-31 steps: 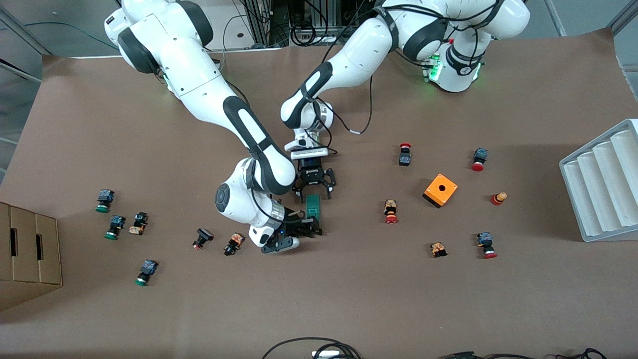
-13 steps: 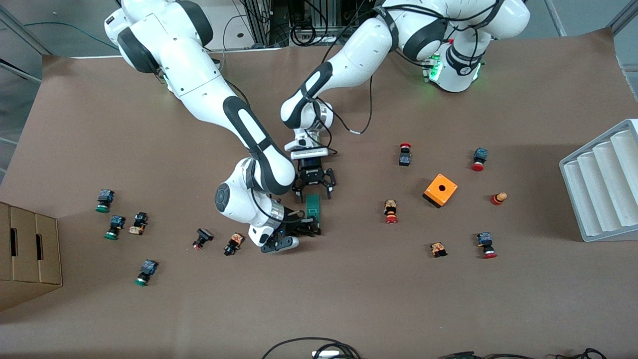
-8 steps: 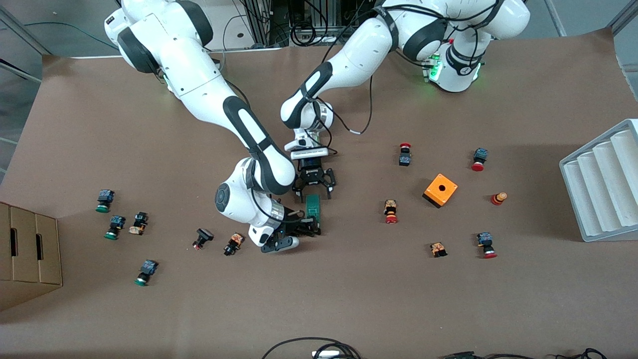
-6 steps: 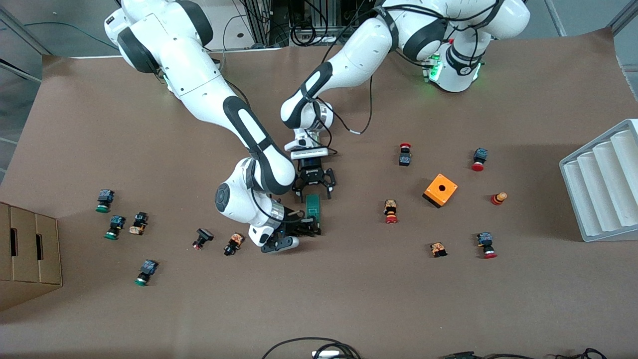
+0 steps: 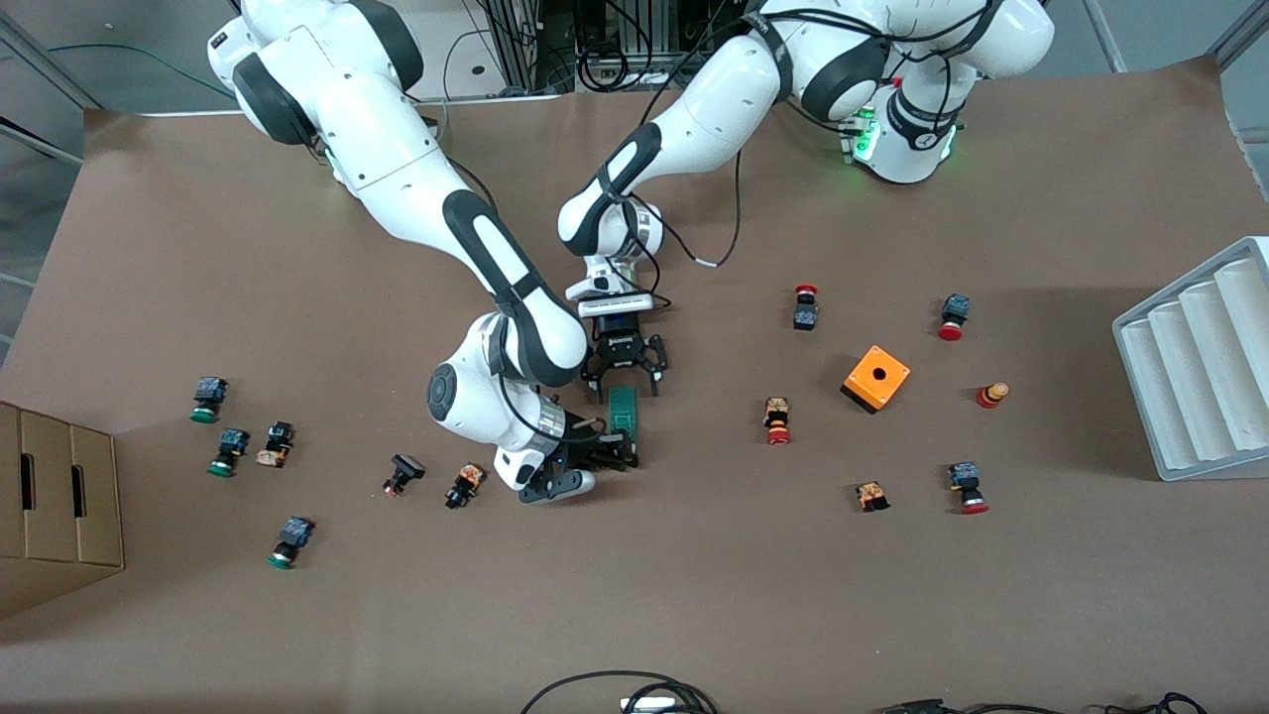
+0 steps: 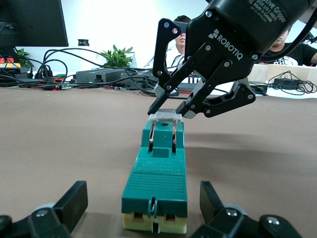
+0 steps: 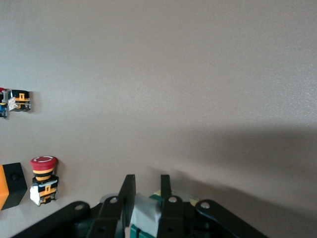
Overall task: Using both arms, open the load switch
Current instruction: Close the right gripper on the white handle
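Note:
The load switch (image 5: 623,413), a narrow dark-green block on a cream base, lies on the brown table (image 5: 694,595) with its white lever (image 6: 167,115) at the end nearer the front camera. My right gripper (image 7: 147,187) comes down from above onto that end and is shut on the white lever (image 7: 146,213); the left wrist view shows it too (image 6: 171,111). My left gripper (image 6: 143,201) sits low on the table at the switch's farther end. It is open, one finger (image 6: 74,201) on each side of the green body (image 6: 157,173), neither touching it.
An orange box with a hole (image 5: 876,377) and several red-capped push buttons (image 5: 777,420) lie to one side of the switch, several green-capped ones (image 5: 228,451) to the other. A cardboard box (image 5: 59,496) and a white ribbed tray (image 5: 1200,367) stand at the table's ends.

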